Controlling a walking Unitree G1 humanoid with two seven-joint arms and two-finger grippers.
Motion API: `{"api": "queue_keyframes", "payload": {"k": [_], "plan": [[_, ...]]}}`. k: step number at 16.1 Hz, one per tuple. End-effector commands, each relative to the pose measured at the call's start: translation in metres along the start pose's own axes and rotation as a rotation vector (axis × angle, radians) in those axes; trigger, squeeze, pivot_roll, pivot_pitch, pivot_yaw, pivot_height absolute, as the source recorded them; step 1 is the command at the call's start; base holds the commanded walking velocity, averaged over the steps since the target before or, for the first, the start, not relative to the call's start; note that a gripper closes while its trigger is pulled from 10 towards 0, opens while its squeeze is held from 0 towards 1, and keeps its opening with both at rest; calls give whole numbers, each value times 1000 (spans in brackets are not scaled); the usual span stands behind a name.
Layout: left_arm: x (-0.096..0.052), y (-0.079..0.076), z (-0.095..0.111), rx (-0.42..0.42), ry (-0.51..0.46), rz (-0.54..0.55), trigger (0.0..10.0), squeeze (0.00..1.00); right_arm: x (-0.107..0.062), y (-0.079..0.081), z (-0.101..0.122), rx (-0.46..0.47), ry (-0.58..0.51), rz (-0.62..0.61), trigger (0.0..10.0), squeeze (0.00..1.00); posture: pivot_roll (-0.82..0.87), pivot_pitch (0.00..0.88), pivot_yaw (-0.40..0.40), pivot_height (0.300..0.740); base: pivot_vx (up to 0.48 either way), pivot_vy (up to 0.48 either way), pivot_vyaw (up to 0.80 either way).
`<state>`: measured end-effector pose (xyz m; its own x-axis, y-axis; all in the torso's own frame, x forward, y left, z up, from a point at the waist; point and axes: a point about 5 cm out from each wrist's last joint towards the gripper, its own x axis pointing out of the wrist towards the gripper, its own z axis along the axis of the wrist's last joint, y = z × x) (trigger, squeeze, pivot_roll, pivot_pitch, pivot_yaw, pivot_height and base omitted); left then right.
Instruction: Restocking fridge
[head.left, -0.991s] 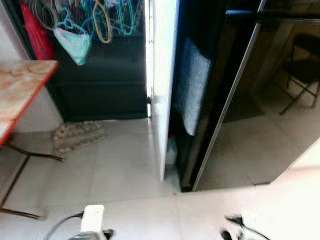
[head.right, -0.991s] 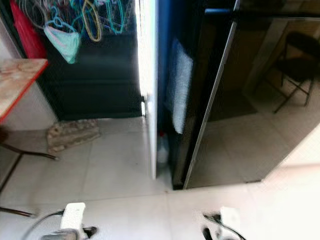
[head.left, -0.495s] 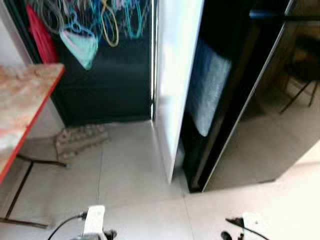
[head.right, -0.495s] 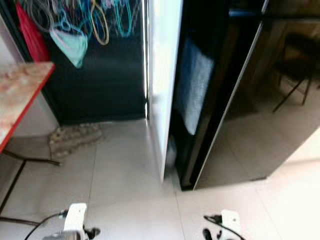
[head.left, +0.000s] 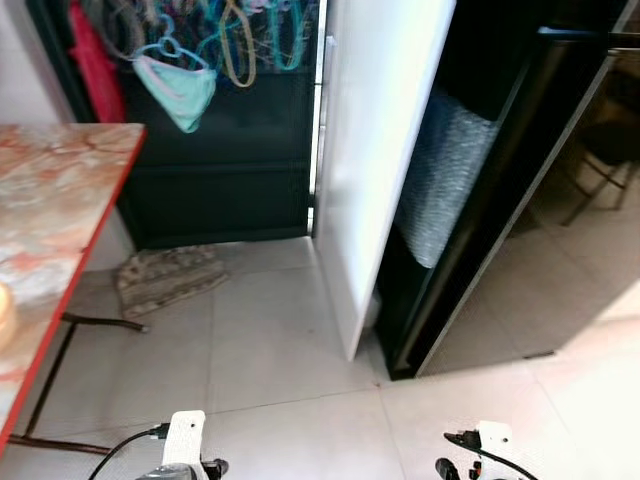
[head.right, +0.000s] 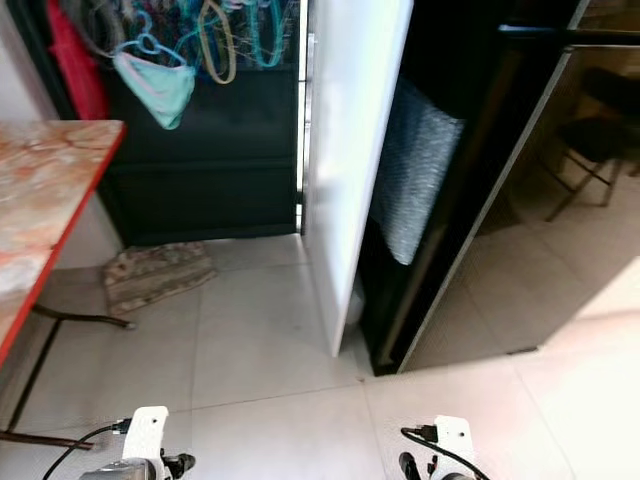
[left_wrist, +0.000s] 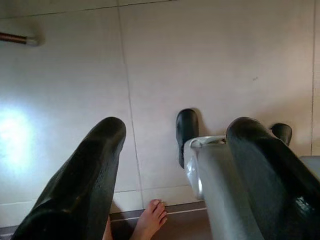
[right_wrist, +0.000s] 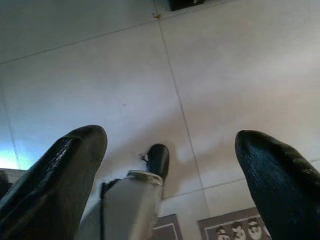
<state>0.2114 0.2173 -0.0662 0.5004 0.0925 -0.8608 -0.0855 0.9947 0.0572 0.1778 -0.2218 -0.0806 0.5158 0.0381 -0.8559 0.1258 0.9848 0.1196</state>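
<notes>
The left gripper (left_wrist: 175, 165) points down at a pale tiled floor (left_wrist: 200, 55), its two black fingers (left_wrist: 80, 185) spread apart with nothing between them. Between them, lower down, are the robot's silver leg (left_wrist: 220, 185) and black foot (left_wrist: 186, 132). A person's bare foot (left_wrist: 152, 217) shows at the bottom edge, and a table leg's tip (left_wrist: 17, 38) at the upper left.

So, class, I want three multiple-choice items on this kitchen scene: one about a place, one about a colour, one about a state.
1. Where is the folded mat?
A. on the floor by the dark cabinet
B. on the table
C. inside the fridge

2. What colour is the table edge?
A. blue
B. red
C. green

3. How is the white door?
A. shut
B. missing
C. open

Answers: 1 A, it lies on the tiles below the cabinet; 2 B, a red rim borders the marbled top; 3 C, it swings out beside the black fridge.
</notes>
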Motion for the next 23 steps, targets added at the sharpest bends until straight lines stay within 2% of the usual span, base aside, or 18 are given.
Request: {"api": "queue_keyframes", "payload": {"k": [1, 2, 23], "plan": [[0, 2, -3, 2, 16, 4, 10000, 0, 0, -2, 5, -37, -12, -4, 10000, 0, 85, 0, -58, 740, 0, 0, 800], [0, 2, -3, 4, 16, 3, 10000, 0, 0, -2, 5, -15, -15, -8, 10000, 0, 85, 0, -57, 740, 0, 0, 800], [0, 2, -1, -17, -6, 6, 10000, 0, -1, -3, 6, -51, -6, 1, 10000, 0, 94, 0, -63, 740, 0, 0, 800]]}}
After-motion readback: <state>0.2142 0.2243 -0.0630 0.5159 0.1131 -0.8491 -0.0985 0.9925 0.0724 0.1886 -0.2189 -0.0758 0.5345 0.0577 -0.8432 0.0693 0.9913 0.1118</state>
